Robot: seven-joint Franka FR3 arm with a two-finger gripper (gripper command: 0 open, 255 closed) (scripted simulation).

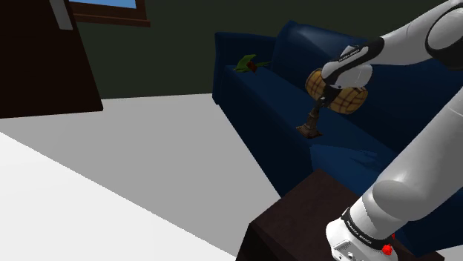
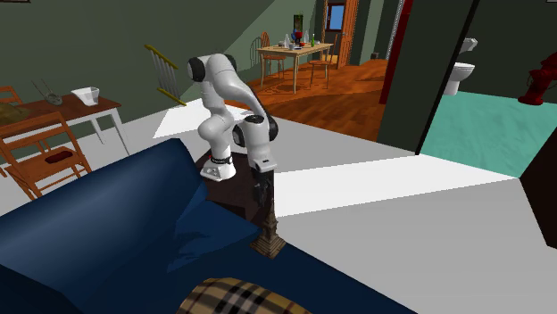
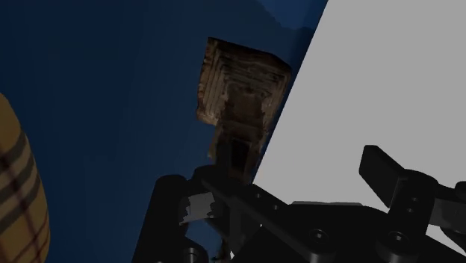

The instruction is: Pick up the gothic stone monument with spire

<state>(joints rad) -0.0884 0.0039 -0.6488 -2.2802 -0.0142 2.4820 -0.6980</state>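
The monument (image 1: 310, 127) is set upright on the sofa (image 1: 260, 104) seat, near a plaid cushion (image 1: 349, 96). The pincer (image 1: 317, 106) is held released, spread wide over its spire.

1. Monument (image 1: 309, 129) stands on the sofa (image 1: 252, 96) seat, at its front edge.
2. Cushion (image 1: 355, 99) sits on the sofa too, near the monument.
3. Gripper (image 1: 318, 104) is over the sofa, above the monument.
4. Stand (image 1: 297, 222) is just off the sofa's end.
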